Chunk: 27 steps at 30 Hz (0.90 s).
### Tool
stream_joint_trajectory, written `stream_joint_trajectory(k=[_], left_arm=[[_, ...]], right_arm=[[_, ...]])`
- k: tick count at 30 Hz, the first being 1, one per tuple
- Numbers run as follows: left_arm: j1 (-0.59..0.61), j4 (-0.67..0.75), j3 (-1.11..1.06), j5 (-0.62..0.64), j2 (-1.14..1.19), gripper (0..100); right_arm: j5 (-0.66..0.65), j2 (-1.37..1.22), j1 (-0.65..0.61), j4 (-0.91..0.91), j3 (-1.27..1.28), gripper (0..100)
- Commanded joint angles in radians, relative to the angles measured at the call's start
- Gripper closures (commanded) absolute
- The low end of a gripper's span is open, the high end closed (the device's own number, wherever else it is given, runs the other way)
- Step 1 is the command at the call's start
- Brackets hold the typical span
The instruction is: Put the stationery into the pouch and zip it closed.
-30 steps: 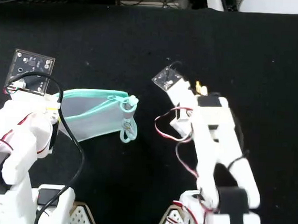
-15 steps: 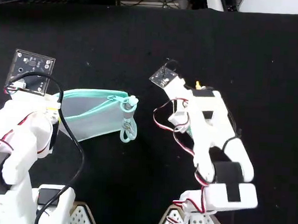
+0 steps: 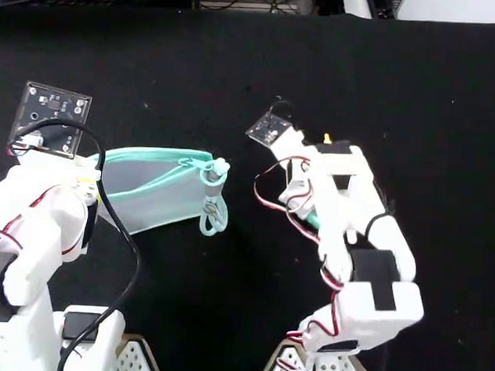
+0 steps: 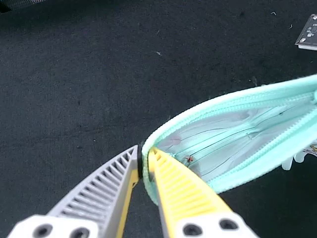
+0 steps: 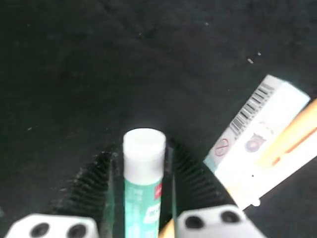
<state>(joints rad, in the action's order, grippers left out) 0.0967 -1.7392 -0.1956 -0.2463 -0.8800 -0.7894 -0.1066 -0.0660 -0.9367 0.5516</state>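
Note:
A teal pouch point(image 3: 152, 193) lies at the left of the black table, its zip open along the top point(image 4: 237, 129). My left gripper point(image 4: 143, 166) is shut on the rim at the pouch's left end, with the grey finger outside and the yellow finger inside. My right gripper point(image 5: 143, 154) is shut on a glue stick point(image 5: 143, 173) that has a white cap and a teal body. It sits low over the table, right of the pouch and under the right arm point(image 3: 338, 199). A white boxed eraser point(image 5: 257, 134) and an orange stick point(image 5: 292, 134) lie just beside it.
Teal zip pulls and a looped charm point(image 3: 213, 209) hang at the pouch's right end, facing the right arm. An orange tip point(image 3: 327, 140) pokes out beyond the right wrist. Bare black cloth stretches across the far half of the table.
The right arm has leaned forward from its base and its wrist has swung slightly left toward the pouch. The left arm and the pouch have not moved.

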Motion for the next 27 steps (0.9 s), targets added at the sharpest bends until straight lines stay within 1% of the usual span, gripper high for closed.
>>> stream_joint_trajectory(k=[1,3,7,11,13,16,19,21,22,25,27], left_arm=[[0.008,-0.011,-0.096,-0.006,0.009,97],[0.008,-0.009,-0.105,-0.006,0.009,97],[0.008,0.006,-0.105,-0.006,0.009,97],[0.008,0.011,-0.105,-0.005,0.009,97],[0.008,0.011,-0.105,-0.005,0.009,97],[0.008,0.011,-0.107,-0.005,0.009,97],[0.008,0.011,-0.107,-0.005,0.009,97],[0.008,0.011,-0.11,-0.006,0.009,97],[0.008,0.011,-0.116,-0.006,0.009,97],[0.008,0.011,-0.12,-0.006,0.009,97],[0.008,0.011,-0.12,-0.006,0.009,97]], right_arm=[[-0.011,0.157,-0.002,-0.012,0.07,98.5],[-0.002,0.28,-0.029,-0.012,0.163,98.6],[0.12,0.524,-0.097,-0.014,0.361,98.6],[0.166,0.659,-0.17,-0.025,0.495,98.4],[0.166,0.654,-0.209,-0.075,0.501,98.3],[0.201,0.598,-0.222,-0.153,0.455,96.9],[0.207,0.506,-0.222,-0.204,0.384,87.1],[0.207,0.44,-0.226,-0.207,0.346,80.5],[0.207,0.409,-0.226,-0.206,0.329,79.0],[0.204,0.334,-0.227,-0.204,0.283,81.2],[0.172,0.297,-0.227,-0.204,0.263,83.4]])
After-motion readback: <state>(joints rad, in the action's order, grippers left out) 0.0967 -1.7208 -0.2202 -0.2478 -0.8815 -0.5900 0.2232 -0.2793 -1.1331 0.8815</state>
